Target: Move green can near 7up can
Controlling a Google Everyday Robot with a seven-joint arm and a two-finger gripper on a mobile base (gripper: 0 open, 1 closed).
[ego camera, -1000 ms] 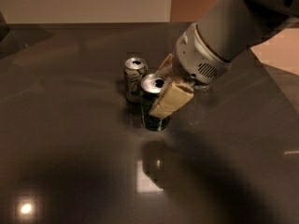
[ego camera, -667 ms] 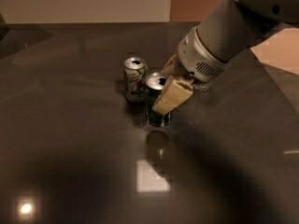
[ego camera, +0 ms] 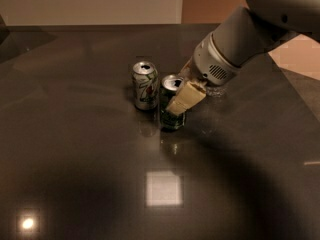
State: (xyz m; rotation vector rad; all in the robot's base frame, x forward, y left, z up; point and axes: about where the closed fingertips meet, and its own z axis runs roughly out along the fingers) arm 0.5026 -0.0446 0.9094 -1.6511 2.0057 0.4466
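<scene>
Dark-green and silver-topped, the green can (ego camera: 171, 120) is held upright just above the glossy bench (ego camera: 75, 174). It is just right of the 7up can (ego camera: 145, 86) and a shade nearer the camera, close but apparently not touching. My jaws pinch it, slanting down from my grey arm (ego camera: 235, 49) on the right. One cream pad (ego camera: 185, 99) lies across its front; the other is hidden behind. I grip high on the body, likely to keep it from tipping. By my reading the placement is all but done, and what remains is lowering it to the bench and letting go without nudging either can.
</scene>
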